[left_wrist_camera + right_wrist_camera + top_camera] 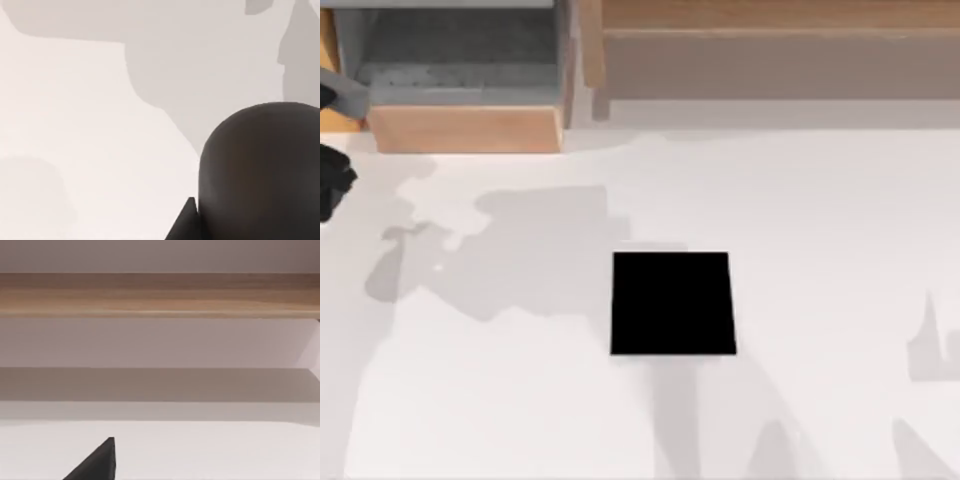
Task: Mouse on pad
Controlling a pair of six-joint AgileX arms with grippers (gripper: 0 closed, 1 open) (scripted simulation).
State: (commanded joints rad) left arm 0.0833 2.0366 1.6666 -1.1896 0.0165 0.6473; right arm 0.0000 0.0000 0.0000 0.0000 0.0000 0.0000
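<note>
Matte black, sheet-thin, near-square pad (672, 303) lies flat at mid-table on the white table (840, 250), nothing on it. It sits between the two sides, so I judge either arm could reach it.

Mouse: a smooth, rounded, dark grey mouse (260, 172) looms close in the left wrist view, touching the black tip of the left gripper (186, 224), with bare white table behind it. Being that close to the wrist, it is probably carried. Whether the left gripper is clamped on it or merely beside it, I cannot tell.

Left arm (332, 180): a black mass at the table's far left edge, well apart from the pad. Task judged unfinished; the mouse has yet to travel right to the pad.

Right gripper (95, 464): looks idle, one black tip in its wrist view, facing a pale wooden ledge (160, 295) at the back of the table. State: cannot tell.

Open wooden box with grey inside (465, 80) at back left.

Writing, brands, labels: none legible on pad, mouse or woodwork.
</note>
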